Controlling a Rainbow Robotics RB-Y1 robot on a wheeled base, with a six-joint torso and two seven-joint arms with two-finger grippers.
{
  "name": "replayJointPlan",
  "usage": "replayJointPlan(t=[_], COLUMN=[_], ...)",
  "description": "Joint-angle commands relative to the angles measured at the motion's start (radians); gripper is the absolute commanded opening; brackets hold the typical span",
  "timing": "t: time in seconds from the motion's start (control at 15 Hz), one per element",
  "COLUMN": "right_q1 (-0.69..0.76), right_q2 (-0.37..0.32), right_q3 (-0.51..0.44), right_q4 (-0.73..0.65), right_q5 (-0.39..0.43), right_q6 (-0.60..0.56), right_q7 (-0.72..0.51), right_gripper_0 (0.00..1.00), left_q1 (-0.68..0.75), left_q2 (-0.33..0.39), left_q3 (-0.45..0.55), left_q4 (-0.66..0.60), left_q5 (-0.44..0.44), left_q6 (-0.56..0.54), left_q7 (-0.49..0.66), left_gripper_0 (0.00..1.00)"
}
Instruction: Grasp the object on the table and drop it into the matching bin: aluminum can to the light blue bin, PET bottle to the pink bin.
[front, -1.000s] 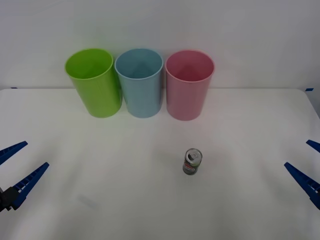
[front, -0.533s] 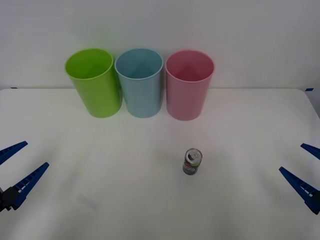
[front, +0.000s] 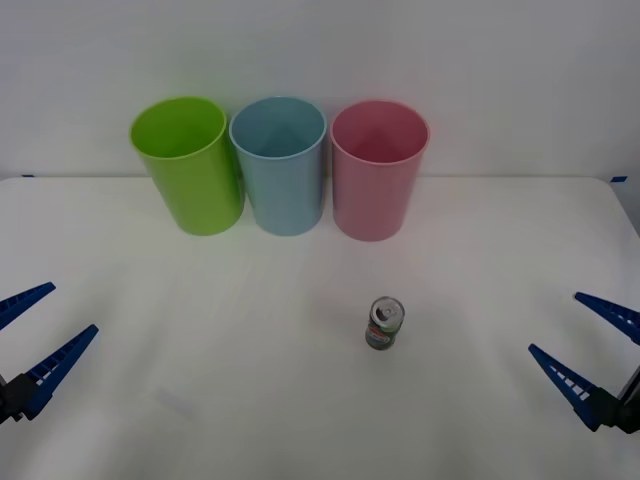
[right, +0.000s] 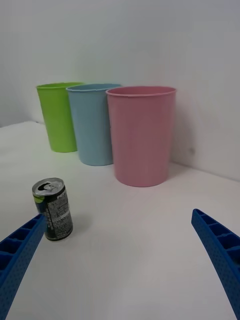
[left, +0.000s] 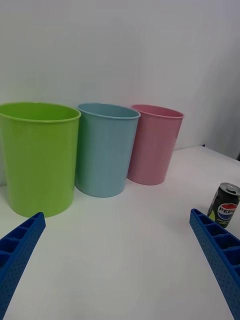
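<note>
can (front: 385, 323) upright on table (front: 250, 400), long axis vertical, 6 o'clock of pink bin (front: 379, 170) | right claw (front: 588, 345) wide, empty, nearer; can at its 9 o'clock | left claw (front: 30, 332) wide, parked, farther | target: blue bin (front: 279, 165)

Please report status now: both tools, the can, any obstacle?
Left tool open, table's left edge. Right tool open, right of can. Can upright, free. Nothing between.

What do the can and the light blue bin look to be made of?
The aluminum can looks like thin metal: shiny silver top with pull tab, printed dark body. The light blue bin looks like moulded plastic: smooth, evenly coloured, soft sheen, thin rim.
</note>
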Motion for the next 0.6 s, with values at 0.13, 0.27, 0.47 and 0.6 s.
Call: replayJointPlan(t=[0.13,0.27,0.47,0.6], right_q1=[-0.031,-0.055,-0.109,-0.144], right_q2=[0.000,0.000,0.000,0.000], right_q3=[0.055,0.093,0.133,0.167], right_q4=[0.032,0.068,0.137,0.184], right_q5=[0.031,0.041,0.071,0.077], right_q6=[-0.002,-0.002,-0.006,-0.008], right_q7=[0.068,0.071,0.085,0.101], right_gripper_0=[1.00,1.00,1.00,1.00], left_q1=[0.000,0.000,0.000,0.000], left_q2=[0.000,0.000,0.000,0.000], left_q3=[0.000,0.000,0.000,0.000], left_q4=[0.000,0.000,0.000,0.000], left_q5=[0.000,0.000,0.000,0.000], left_q6=[0.000,0.000,0.000,0.000], left_q7=[0.000,0.000,0.000,0.000], left_gripper_0=[1.00,1.00,1.00,1.00])
